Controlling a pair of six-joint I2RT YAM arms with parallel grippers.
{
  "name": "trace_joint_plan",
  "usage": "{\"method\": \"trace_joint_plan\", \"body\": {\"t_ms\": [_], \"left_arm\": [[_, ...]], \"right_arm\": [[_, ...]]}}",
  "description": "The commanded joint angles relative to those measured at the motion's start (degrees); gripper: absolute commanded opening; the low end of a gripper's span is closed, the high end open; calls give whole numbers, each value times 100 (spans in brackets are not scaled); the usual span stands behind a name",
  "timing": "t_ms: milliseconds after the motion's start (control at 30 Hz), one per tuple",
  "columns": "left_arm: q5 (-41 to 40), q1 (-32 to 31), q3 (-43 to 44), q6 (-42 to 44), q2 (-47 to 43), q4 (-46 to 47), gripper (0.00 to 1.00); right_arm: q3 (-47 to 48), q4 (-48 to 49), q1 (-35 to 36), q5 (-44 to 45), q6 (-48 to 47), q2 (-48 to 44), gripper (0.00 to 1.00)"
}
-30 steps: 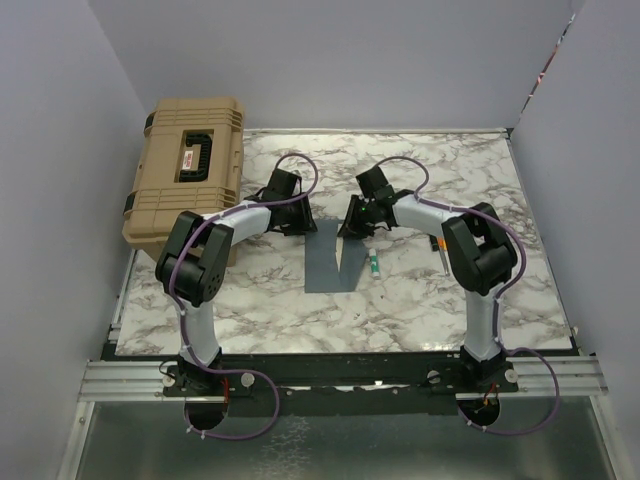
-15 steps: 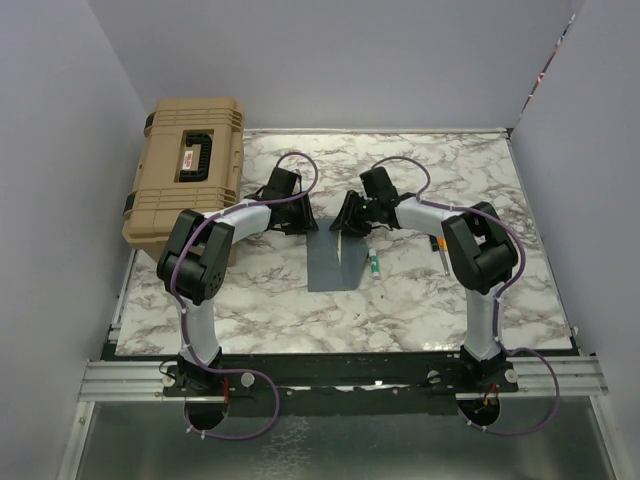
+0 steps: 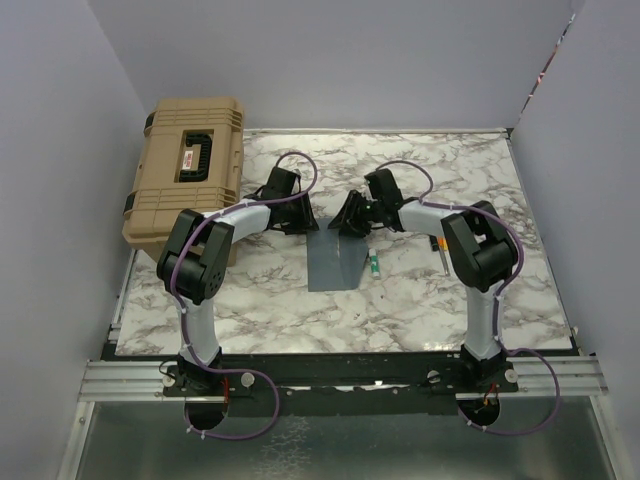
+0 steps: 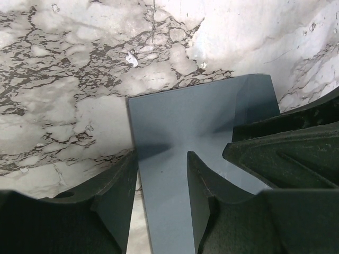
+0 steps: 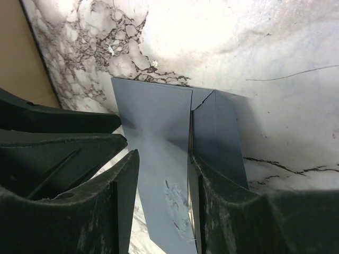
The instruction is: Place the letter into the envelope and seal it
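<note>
The slate blue-grey envelope (image 3: 335, 266) lies flat in the middle of the marble table, its flap open to the right. It also shows in the left wrist view (image 4: 190, 114) and in the right wrist view (image 5: 153, 116). My left gripper (image 3: 301, 222) is at its far left corner, with its jaws open astride the paper (image 4: 161, 156). My right gripper (image 3: 347, 222) is at the far edge, with its jaws open and the body's upper sheet between them (image 5: 163, 153). A smudged patch shows on the body. The letter is not in view.
A big tan hard case (image 3: 188, 180) stands at the far left, beside the left arm. A small green-capped stick (image 3: 374, 264) lies just right of the envelope. A thin orange-tipped pen (image 3: 441, 250) lies by the right arm. Grey walls enclose the table.
The envelope's flap is still open. My right gripper has shifted a little. The left arm has stayed put.
</note>
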Motion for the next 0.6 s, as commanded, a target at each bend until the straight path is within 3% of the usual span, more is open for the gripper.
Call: {"method": "trace_joint_plan", "body": {"t_ms": [0,333,567], "left_arm": [[134,-13,-133,-64,190,-107,44],[-127,41,-110,34,-389,-256,50],[-403,46,-107,187,-806,-558,58]], "right_arm": [[-426,526,17,-246,206,0,46],[-778,219,-74,129,-274,-1275,47],[-990,-1130,-79,1265,-677,-2084,47]]}}
